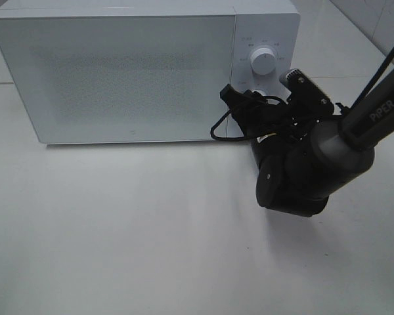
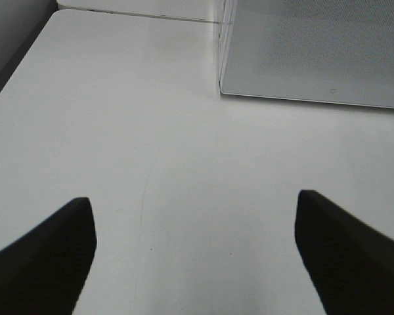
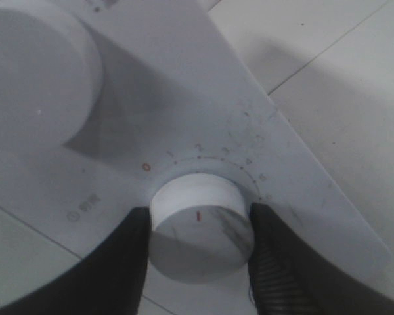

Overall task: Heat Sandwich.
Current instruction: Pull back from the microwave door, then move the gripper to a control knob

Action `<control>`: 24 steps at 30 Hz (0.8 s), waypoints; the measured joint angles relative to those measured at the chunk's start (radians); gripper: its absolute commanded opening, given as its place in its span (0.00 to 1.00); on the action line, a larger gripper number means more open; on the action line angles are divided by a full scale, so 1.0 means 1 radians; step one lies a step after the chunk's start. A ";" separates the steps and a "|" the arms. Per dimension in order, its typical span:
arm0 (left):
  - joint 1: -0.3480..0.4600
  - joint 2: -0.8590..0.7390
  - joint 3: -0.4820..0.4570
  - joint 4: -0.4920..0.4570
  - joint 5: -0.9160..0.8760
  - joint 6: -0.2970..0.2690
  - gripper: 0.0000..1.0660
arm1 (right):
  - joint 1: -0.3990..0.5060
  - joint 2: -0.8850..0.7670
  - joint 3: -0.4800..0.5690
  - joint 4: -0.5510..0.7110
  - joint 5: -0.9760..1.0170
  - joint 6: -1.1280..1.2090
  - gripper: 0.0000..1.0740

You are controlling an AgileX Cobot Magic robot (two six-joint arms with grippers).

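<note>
Now the right claw (image 3: 198, 215) grips the lower dial (image 3: 203, 239) of the microwave (image 1: 131, 72); the sandwich shows in no view.
Across the white desk (image 1: 151, 249) the white microwave, door shut, fills the upper left of the high view. The black right arm (image 1: 374, 115) reaches in from the right edge to the control panel, below the upper dial (image 1: 262, 61). There its two fingers press either side of the lower dial, by the numbered scale. The left claw (image 2: 194, 200) hangs wide open, holding nothing, above the desk near the microwave's corner.
</note>
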 measured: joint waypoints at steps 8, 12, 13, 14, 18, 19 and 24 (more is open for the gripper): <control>0.000 0.000 0.000 0.000 0.000 0.000 0.72 | 0.000 0.000 0.000 -0.002 -0.006 0.262 0.00; 0.000 0.000 0.000 0.000 0.000 0.000 0.72 | 0.000 0.000 0.000 -0.002 -0.008 0.445 0.00; 0.000 0.000 0.000 0.000 0.000 0.000 0.72 | 0.000 0.000 0.000 -0.002 -0.010 0.501 0.00; 0.000 0.000 0.000 0.000 0.000 0.000 0.72 | 0.000 0.000 0.000 -0.002 -0.010 0.501 0.00; 0.000 0.000 0.000 0.000 0.000 0.000 0.72 | 0.000 0.000 0.000 -0.002 -0.015 0.796 0.00; 0.000 0.000 0.000 0.000 0.000 0.000 0.72 | 0.000 0.000 0.000 -0.002 -0.015 0.796 0.00; 0.000 0.000 0.000 0.000 0.000 0.000 0.72 | 0.000 0.000 0.000 -0.002 -0.016 0.964 0.00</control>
